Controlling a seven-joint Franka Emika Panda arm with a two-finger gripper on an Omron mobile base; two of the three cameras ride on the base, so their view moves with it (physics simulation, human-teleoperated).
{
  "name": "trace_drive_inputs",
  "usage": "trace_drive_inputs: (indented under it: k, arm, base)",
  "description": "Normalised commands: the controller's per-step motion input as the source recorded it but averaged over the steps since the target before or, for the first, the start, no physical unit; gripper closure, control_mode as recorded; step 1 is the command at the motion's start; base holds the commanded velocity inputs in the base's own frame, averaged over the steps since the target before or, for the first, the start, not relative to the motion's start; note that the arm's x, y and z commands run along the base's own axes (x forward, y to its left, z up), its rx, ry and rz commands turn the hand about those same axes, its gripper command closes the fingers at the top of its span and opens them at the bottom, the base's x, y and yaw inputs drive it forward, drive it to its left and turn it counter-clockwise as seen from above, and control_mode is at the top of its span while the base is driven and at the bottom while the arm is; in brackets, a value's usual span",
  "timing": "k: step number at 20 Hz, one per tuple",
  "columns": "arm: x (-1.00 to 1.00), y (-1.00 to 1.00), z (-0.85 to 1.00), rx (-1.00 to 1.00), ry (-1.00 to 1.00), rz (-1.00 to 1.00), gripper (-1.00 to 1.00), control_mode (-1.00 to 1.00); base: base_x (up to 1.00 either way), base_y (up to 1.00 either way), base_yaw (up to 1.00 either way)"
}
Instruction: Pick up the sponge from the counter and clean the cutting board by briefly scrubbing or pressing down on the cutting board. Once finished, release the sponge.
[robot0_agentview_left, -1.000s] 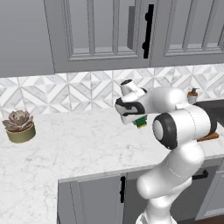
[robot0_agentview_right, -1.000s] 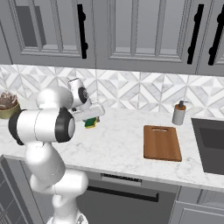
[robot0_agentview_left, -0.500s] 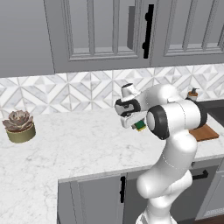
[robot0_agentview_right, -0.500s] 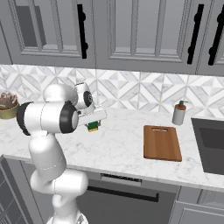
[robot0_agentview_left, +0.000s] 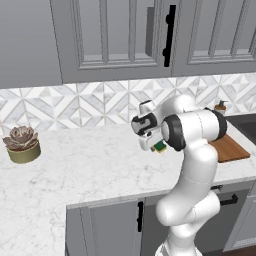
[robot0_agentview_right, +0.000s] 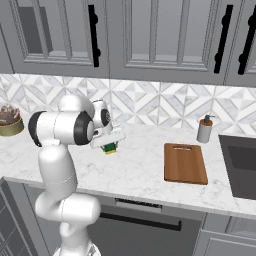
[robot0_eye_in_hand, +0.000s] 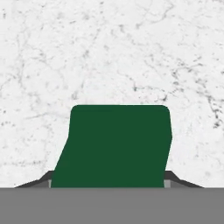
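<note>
Above the middle of the tabletop (robot0_agentview_right: 140, 170), the pincer (robot0_agentview_right: 109, 147) is clenched on the sponge (robot0_agentview_right: 110, 148) and has it lifted clear of the marble. From the left base view you can make out the sponge (robot0_agentview_left: 159, 147) tucked under the white hand, yellow body with the green layer showing. From the hand view, the sponge (robot0_eye_in_hand: 116, 146) is a broad dark green face with bare veined marble beyond it, and the finger tips (robot0_eye_in_hand: 175, 178) just peek out at its lower corners.

So the pick looks done, and this reads as the carry. The board (robot0_agentview_right: 185, 162) lies flat toward the right end of the tabletop, well apart from the sponge, with open marble between them. A soap bottle (robot0_agentview_right: 204, 130) stands just behind the board's far right corner, near the back wall, and the sink (robot0_agentview_right: 241, 165) sits past its right edge. A potted plant (robot0_agentview_left: 21, 144) is off at the far left end, out of the way.

Next move, by my read: sweep the sponge rightward across the tabletop until it hangs over the board's middle, then bring it straight down to press or scrub. Keep the grip firm through the pass, stay short of the bottle, and let go only after the scrub.
</note>
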Motion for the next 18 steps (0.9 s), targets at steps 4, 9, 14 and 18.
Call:
trace_drive_inputs:
  k: [4, 9, 14, 18]
  arm:
    - [0.15, -0.08, -0.40, 0.03, 0.04, 0.15, 1.00, -1.00]
    - [0.08, -0.09, -0.44, 0.05, 0.04, 0.16, -1.00, -1.00]
    - [0.00, -0.07, -0.07, 0.06, 0.04, 0.14, -1.00, -1.00]
    - [0.00, -0.01, 0.00, 0.05, 0.03, 0.12, -1.00, -1.00]
  base:
    - [0.00, 0.00, 0.00]
    - [0.00, 0.00, 0.00]
    - [0.00, 0.00, 0.00]
    - [0.00, 0.00, 0.00]
